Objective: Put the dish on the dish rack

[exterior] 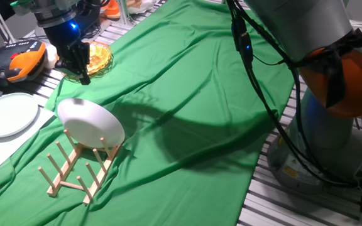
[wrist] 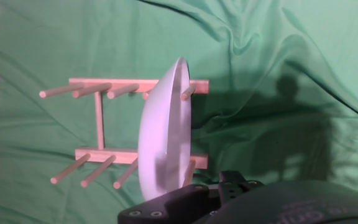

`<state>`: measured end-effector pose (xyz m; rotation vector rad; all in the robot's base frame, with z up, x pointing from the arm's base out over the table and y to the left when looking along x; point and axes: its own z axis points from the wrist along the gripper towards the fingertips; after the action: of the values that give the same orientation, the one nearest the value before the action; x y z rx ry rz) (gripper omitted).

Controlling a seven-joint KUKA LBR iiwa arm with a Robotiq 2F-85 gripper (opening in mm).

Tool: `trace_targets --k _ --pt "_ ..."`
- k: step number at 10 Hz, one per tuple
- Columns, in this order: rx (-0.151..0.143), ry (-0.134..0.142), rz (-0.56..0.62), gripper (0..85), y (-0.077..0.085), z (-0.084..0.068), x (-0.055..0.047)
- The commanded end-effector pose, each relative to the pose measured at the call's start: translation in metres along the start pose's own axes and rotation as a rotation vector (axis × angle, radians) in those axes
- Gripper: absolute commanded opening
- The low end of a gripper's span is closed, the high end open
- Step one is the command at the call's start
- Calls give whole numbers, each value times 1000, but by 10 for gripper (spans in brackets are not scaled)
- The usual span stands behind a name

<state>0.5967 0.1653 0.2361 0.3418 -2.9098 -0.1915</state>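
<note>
The dish (exterior: 92,124), a plain white round plate, stands on edge between the pegs at the far end of the dish rack (exterior: 74,172), leaning slightly. The rack is light wood with upright pegs and sits on the green cloth. My gripper (exterior: 83,76) hangs above and behind the dish, well apart from it, with nothing between its fingers. In the hand view the dish (wrist: 163,143) is seen edge-on across the rack's two rails (wrist: 98,121). The hand's dark housing (wrist: 229,199) and fingers show along the bottom edge there.
A paler flat plate (exterior: 8,114) lies on white paper left of the rack. An orange-yellow glass dish (exterior: 99,56) sits behind the gripper, beside an orange and black device (exterior: 24,63). The arm's base (exterior: 332,125) stands at the right, off the green cloth (exterior: 200,94).
</note>
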Motion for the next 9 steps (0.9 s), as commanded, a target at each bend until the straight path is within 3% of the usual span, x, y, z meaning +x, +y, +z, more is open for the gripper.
trace_targets --k 1,9 --pt "0 2 -1 0 0 0 0" --pt "-4 12 -3 0 0 1 -1"
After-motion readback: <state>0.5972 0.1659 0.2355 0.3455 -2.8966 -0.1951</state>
